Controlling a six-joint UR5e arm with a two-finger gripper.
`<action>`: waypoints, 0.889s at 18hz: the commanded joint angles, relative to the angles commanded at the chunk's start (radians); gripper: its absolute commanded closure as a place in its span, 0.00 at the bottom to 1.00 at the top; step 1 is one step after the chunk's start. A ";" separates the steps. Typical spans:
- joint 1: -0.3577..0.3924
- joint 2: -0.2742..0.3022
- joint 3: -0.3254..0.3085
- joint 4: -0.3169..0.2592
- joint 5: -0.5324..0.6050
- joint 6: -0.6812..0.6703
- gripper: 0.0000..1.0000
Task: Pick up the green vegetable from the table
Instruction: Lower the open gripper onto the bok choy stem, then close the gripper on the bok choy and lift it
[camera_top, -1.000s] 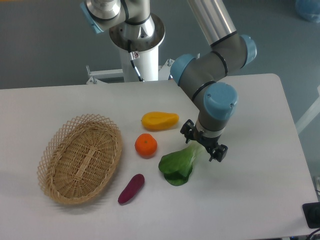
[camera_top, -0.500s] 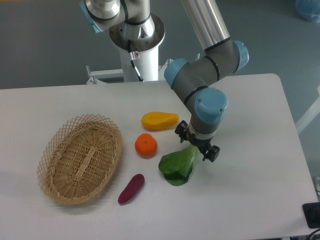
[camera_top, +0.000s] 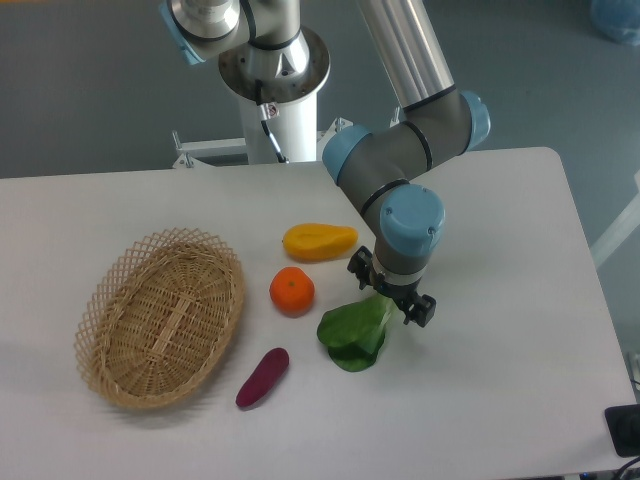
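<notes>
we saw hand (camera_top: 391, 294) low over stem end of green vegetable (camera_top: 354, 333), fingers apart, straddling pale stem, nothing held. vegetable lay flat on bench (camera_top: 500, 380), long axis running from hand down-left to leaves, just right of orange (camera_top: 292, 290). we judged grasp not closed.

Arm bent low — fingers (camera_top: 391, 291) spread, pointing down.

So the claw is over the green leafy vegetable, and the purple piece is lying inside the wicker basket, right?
Not quite. The camera view shows the purple piece on the table, just outside the basket. The gripper is indeed over the green vegetable.
</notes>
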 joint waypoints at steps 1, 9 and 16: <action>0.000 0.000 0.000 0.000 0.003 0.000 0.00; -0.011 -0.014 -0.012 0.037 0.006 -0.020 0.22; -0.014 -0.012 0.014 0.032 0.008 -0.064 0.88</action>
